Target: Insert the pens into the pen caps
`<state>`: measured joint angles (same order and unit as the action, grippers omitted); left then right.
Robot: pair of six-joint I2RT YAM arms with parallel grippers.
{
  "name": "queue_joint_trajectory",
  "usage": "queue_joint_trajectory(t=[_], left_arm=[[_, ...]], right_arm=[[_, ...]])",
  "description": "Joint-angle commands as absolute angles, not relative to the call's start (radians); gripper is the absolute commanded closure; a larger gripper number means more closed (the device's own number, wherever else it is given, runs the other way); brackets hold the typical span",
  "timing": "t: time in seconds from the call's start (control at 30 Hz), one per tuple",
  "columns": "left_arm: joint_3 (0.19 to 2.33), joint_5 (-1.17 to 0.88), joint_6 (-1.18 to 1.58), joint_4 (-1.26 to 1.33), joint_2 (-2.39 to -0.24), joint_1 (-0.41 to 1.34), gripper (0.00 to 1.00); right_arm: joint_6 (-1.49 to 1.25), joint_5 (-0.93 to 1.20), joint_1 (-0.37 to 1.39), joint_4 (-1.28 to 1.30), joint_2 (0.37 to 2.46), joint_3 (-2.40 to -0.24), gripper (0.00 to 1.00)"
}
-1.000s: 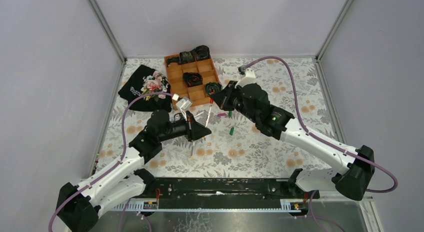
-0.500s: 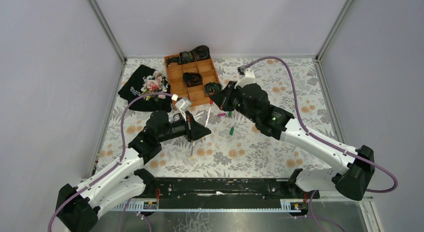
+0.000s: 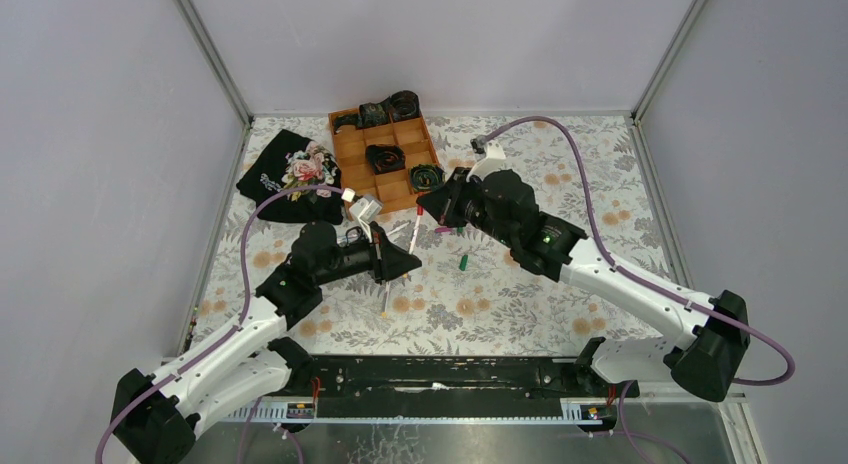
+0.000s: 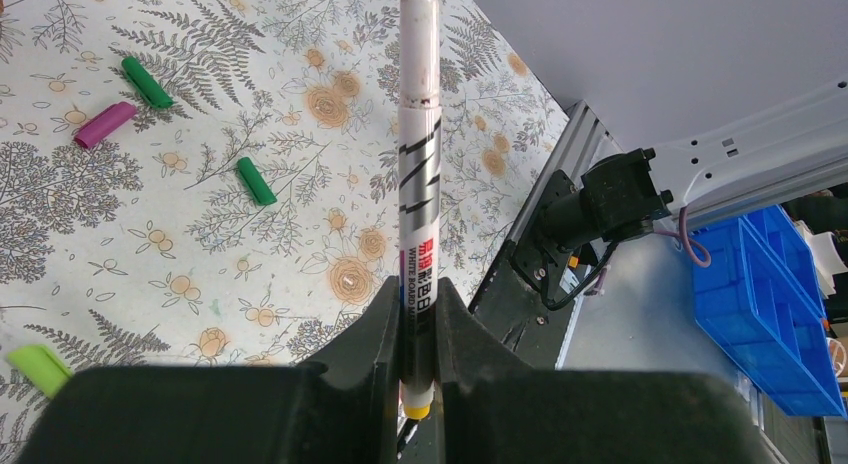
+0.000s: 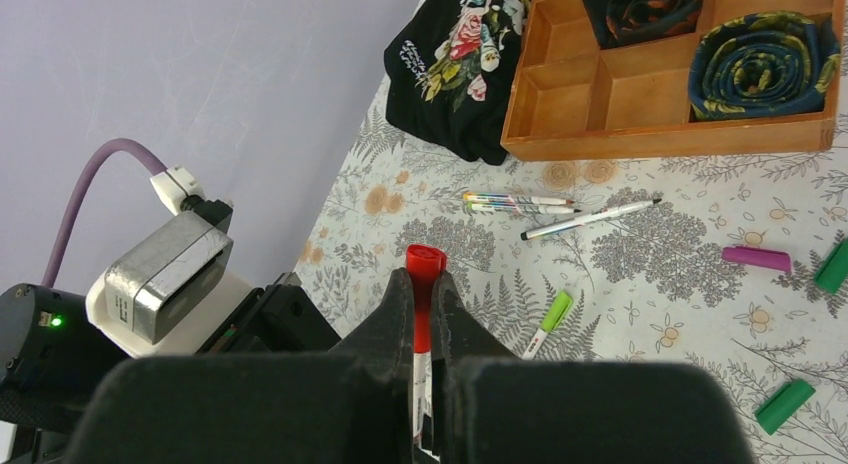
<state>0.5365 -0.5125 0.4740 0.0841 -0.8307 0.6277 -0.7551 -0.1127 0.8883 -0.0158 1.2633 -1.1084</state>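
Note:
My left gripper is shut on a white whiteboard pen. The pen has a yellow end in the jaws and a red end at the top edge of the view. My right gripper is shut on a red cap, with a white printed barrel between the jaws below it. In the top view the left gripper and right gripper hover close together over the table's middle. Loose on the cloth lie dark green caps, a magenta cap and a lime-capped pen.
A wooden compartment tray with black coiled items stands at the back. A black floral cloth lies to its left. Three thin pens lie in front of the tray. A blue bin sits beyond the table's near edge.
My right gripper has moved a little to the left, closer to the left gripper, still holding the red cap. The left gripper has barely moved.

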Motion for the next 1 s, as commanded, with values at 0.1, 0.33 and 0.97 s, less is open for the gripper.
queue_joint_trajectory(t=[0.1, 0.33, 0.97], left_arm=[[0.531, -0.487, 0.457, 0.146, -0.806, 0.632, 1.0], [0.54, -0.457, 0.479, 0.155, -0.798, 0.632, 1.0], [0.527, -0.478, 0.511, 0.201, -0.766, 0.632, 1.0]], right_arm=[[-0.733, -0.038, 0.89, -0.108, 1.222, -1.072, 1.0], [-0.734, -0.048, 0.941, -0.166, 1.19, -0.975, 1.0], [-0.707, -0.145, 1.025, -0.177, 1.133, -0.92, 0.36]])
